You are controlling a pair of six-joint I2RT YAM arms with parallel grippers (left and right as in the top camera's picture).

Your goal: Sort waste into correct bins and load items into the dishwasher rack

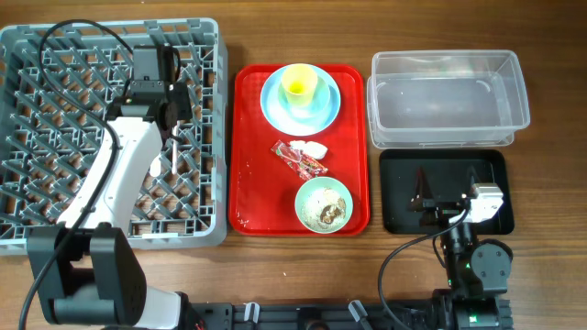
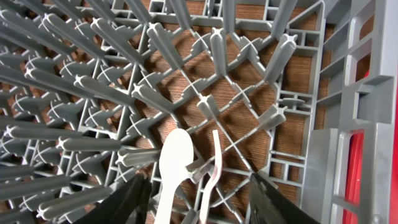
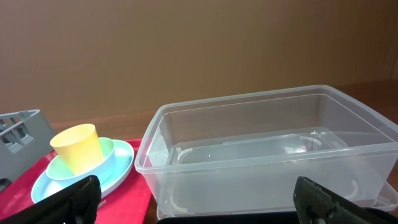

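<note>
My left gripper hangs low inside the grey dishwasher rack. In the left wrist view its jaws stand open on either side of a white spoon and fork, which stand among the pegs, touching neither finger. On the red tray a yellow cup sits in a mint bowl on the blue plate. Nearby lie the red wrapper, a white paper scrap and a second bowl with crumbs. My right gripper is open and empty.
The clear tub stands at the back right, with the black tray in front of it under my right gripper. The rack's tall wall is close to the right of my left fingers.
</note>
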